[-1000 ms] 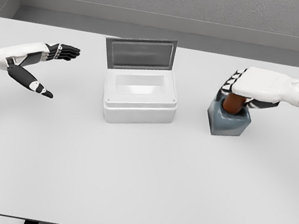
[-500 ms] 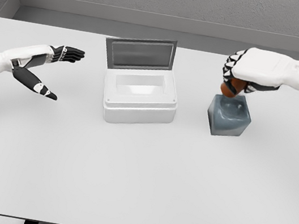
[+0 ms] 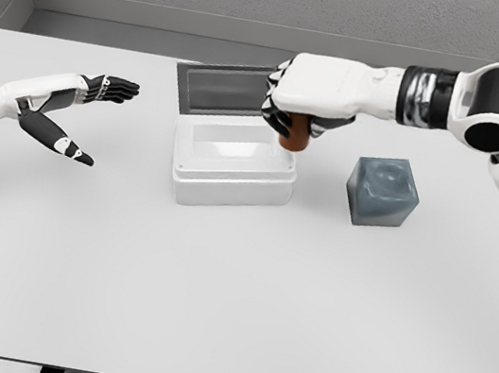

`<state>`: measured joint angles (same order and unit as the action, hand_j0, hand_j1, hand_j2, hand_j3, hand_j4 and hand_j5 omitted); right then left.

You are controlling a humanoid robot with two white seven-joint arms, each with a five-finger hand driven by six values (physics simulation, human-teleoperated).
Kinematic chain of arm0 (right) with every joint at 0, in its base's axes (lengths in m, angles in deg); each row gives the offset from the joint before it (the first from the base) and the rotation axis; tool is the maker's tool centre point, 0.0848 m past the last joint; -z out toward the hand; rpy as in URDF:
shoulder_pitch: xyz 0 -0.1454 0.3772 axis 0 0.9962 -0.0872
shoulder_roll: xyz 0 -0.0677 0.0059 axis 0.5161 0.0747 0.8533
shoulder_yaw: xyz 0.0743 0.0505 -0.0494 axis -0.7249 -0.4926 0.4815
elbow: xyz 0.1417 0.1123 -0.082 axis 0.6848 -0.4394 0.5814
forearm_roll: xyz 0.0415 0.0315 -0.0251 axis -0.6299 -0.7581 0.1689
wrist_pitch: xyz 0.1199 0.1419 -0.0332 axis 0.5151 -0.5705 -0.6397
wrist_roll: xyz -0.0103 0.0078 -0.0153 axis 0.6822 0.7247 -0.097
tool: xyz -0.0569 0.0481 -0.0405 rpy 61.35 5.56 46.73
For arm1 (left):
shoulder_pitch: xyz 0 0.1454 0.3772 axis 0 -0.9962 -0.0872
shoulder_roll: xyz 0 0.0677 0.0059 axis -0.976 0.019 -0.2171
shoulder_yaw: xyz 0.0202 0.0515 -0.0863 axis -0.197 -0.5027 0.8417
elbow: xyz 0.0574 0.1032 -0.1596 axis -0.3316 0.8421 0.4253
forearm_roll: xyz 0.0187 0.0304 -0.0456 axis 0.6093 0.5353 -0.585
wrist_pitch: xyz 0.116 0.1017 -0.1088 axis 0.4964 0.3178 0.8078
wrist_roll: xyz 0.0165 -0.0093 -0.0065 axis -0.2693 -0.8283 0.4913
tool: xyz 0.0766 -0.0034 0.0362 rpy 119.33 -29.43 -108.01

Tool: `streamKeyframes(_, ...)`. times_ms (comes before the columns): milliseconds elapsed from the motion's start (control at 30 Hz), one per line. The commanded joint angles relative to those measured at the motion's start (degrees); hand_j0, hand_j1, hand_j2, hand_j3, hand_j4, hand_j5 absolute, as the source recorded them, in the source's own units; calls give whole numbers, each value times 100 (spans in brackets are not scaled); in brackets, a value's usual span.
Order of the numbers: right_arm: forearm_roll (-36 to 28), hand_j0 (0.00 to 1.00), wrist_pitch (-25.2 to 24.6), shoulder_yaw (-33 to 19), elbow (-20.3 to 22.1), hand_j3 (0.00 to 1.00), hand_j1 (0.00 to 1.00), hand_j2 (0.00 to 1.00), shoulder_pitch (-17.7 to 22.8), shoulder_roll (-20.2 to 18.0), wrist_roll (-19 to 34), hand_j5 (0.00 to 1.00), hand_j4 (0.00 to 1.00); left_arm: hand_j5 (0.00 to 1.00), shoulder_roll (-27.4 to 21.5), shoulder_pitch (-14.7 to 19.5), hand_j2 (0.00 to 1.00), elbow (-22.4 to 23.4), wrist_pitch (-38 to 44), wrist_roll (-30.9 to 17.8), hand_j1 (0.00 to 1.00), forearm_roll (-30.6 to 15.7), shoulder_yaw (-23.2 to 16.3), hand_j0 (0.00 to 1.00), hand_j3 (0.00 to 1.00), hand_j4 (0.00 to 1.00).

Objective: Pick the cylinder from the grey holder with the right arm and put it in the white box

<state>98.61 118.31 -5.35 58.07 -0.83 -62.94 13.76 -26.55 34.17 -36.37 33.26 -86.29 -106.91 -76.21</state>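
White table point(image 3: 228, 317) carries the carry step: the right hand point(image 3: 308, 96) grips the cylinder point(image 3: 293, 136) over the box point(image 3: 232, 179) at its three o'clock rim, holder point(image 3: 383, 192) vacated; next, centre and release; left hand point(image 3: 61, 112) open.

The right hand point(image 3: 308, 96) is covering the upper part of the brown cylinder point(image 3: 294, 139), and its arm is hiding a corner of the white box's lid point(image 3: 227, 89). The picture's edges are cutting off both forearms and the desk point(image 3: 232, 289).
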Motion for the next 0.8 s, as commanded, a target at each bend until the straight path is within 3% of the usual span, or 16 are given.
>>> streamKeyframes(0,-29,16,-45,34,-178,16,16,16,-17,202,-12,16,16,100,-1,0,100,-5,8,0,100,-42,11,100,100,100)
streamKeyframes(300,6,16,-9,228,-829,16,16,16,-106,439,-12,16,16,100,-1,0,100,-5,8,0,100,-42,11,100,100,100)
streamKeyframes(467,23,16,-9,289,-1145,16,16,16,-193,579,-12,16,16,100,-159,-237,100,-58,-477,0,100,-51,11,100,100,100)
streamKeyframes(767,32,16,-9,298,-1330,16,16,16,-202,702,-12,16,16,100,-203,-264,100,-49,-477,0,100,-104,11,100,100,100)
